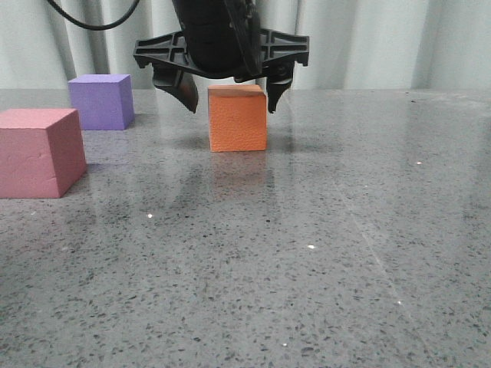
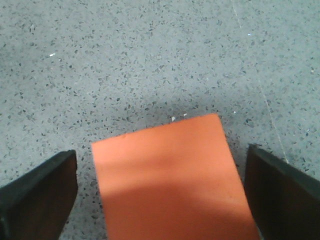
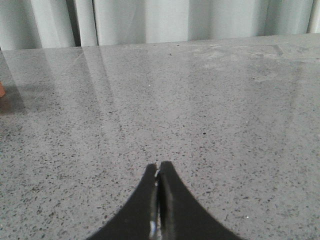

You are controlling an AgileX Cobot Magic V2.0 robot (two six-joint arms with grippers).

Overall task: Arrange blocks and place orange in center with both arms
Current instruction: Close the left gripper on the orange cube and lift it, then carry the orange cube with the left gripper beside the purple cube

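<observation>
At upper centre of the front view, the left tool is hanging wide open, fingers flanking the orange cube without touching; it is sitting on the counter. Purple cube and pink cube are sitting at left. Right tool is resting closed, empty.

No readable text, labels, brands or numbers anywhere: blocks blank, worktop plain speckled grey, curtain behind unmarked, gripper bodies show no lettering.
</observation>
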